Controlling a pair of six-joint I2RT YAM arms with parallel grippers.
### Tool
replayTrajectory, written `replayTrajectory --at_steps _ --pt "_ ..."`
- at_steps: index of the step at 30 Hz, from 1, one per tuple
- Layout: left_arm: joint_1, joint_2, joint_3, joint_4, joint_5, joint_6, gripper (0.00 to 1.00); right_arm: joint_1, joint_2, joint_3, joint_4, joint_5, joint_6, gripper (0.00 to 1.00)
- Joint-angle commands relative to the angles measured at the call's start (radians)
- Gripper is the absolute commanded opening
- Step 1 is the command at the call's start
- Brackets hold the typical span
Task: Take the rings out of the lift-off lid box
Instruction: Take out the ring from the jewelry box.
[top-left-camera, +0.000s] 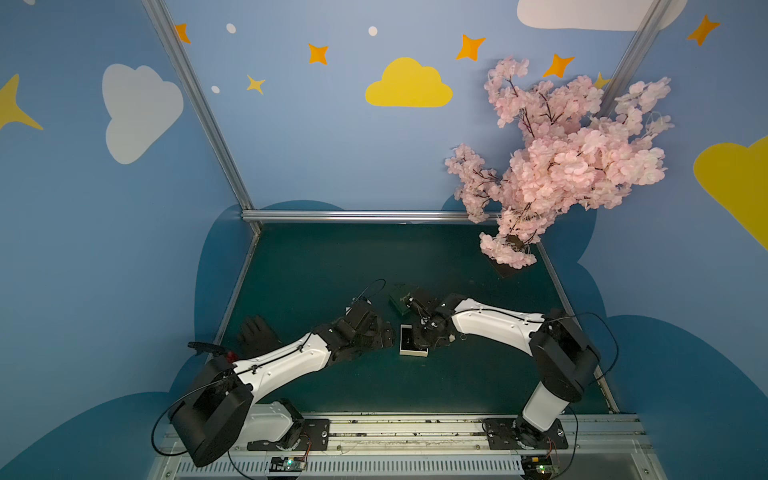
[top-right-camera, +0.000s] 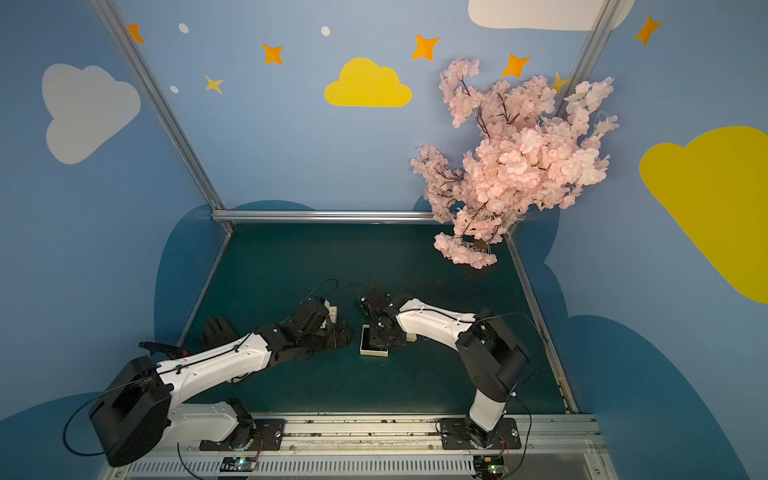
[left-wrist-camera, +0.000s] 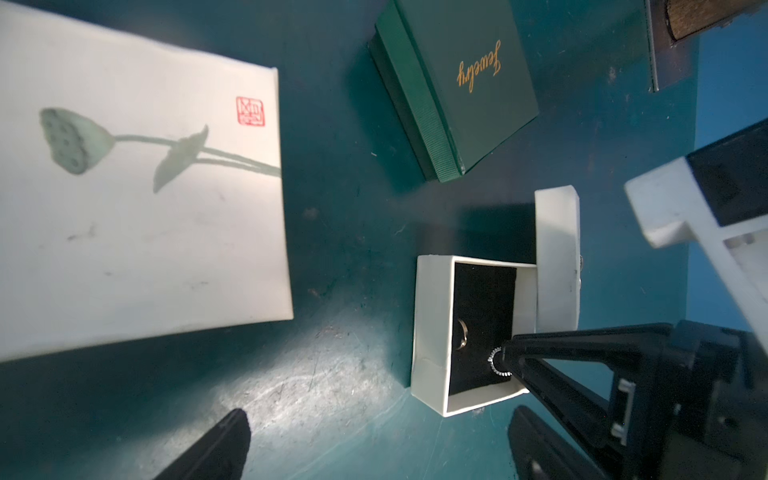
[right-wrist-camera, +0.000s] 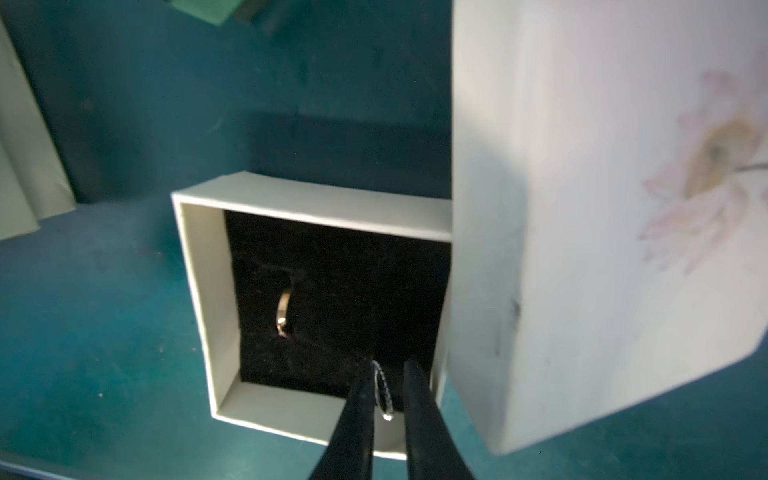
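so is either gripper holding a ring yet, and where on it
Nothing gripped yet: right gripper straddles the beaded ring across its band, gap visible; left gripper empty.

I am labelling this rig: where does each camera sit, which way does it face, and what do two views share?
Both top views: high above the arms' bases, looking down at the table; left arm and right arm show whole.
Left wrist: on the left arm, facing the open box; its own left pincer shows, open.
Right wrist: on the right arm, looking into the box; the right pincer straddles the beaded ring.
Shared: both wrist views show the box, beaded ring and plain ring.
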Motion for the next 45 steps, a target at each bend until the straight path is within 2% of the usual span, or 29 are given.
replayTrajectory --at_steps 1,6,9,21,36,40,45 --pt "0.003 0.0 -0.003 -0.022 -0.005 0.0 0.98 0.008 -0.019 -0.017 -0.019 0.007 0.013 0.15" --pt "0.003 -0.012 -0.015 -0.017 -0.015 -0.006 0.98 0.01 -0.028 -0.033 0.002 0.003 0.02 0.13" --pt "0.003 -0.012 -0.017 -0.016 -0.012 -0.01 0.98 0.01 -0.021 -0.025 0.001 -0.003 0.019 0.07" --pt "0.002 -0.009 -0.019 -0.013 -0.013 -0.01 0.98 0.011 -0.059 -0.031 0.015 0.002 0.02 0.0" --pt "0.003 0.029 -0.016 0.016 0.013 -0.014 0.98 0.009 -0.141 -0.058 0.033 0.057 0.005 0.0" --pt "0.003 0.025 -0.013 0.048 0.03 0.002 0.98 -0.031 -0.198 -0.099 0.034 0.073 -0.012 0.0" --pt "0.004 0.004 -0.004 0.104 0.047 0.027 0.98 -0.153 -0.33 -0.213 0.091 0.025 0.0 0.0"
